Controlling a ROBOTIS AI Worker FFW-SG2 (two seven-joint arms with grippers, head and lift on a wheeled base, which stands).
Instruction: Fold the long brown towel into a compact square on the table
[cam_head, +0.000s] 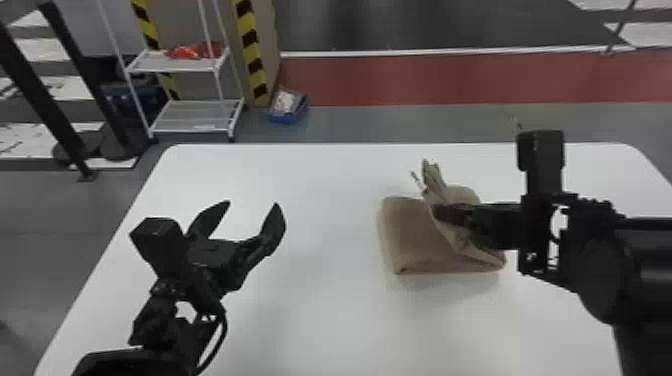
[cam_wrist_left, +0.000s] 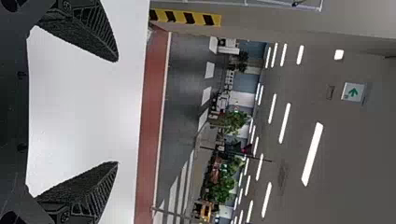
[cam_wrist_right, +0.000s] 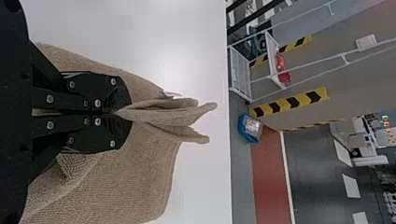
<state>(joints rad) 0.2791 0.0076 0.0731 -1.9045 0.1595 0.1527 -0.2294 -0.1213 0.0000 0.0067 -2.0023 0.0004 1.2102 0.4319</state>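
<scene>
- Our right gripper clenches a gathered flap of the brown towel, part-folded on the table, toward our right.
- We should lower that flap gently, squaring edges before release.
- Our left gripper waits, jaws spread.

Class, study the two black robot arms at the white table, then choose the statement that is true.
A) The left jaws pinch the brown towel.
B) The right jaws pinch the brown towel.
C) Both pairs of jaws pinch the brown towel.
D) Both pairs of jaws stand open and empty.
B: the right gripper is closed on bunched brown towel, while the left gripper stands open and empty.
</scene>
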